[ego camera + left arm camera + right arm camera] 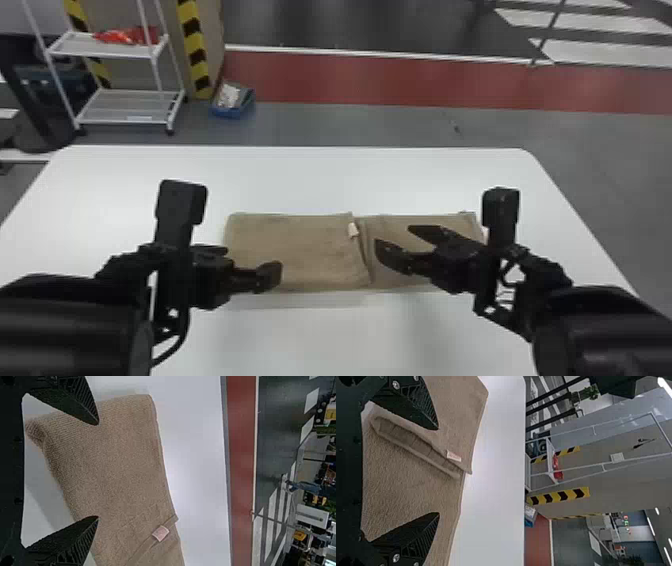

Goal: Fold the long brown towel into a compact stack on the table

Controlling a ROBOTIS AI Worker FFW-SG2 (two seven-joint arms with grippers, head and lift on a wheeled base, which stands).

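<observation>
The brown towel (300, 250) lies flat across the middle of the table, its left part folded over so that the folded edge with a small pale tag (353, 230) ends near the centre. My left gripper (250, 262) is over the towel's left end, open and holding nothing. Above the right part is my right gripper (407, 245), likewise open. In the left wrist view the open left gripper (98, 472) has the towel (115, 463) beyond its fingers. The right wrist view shows the right gripper (439, 471) parted above the towel (411, 479), beside the tagged edge.
The white table (325, 175) extends around the towel on all sides. Beyond its far edge stand a white wire rack (127, 105) and a small blue box (232, 102) on the floor.
</observation>
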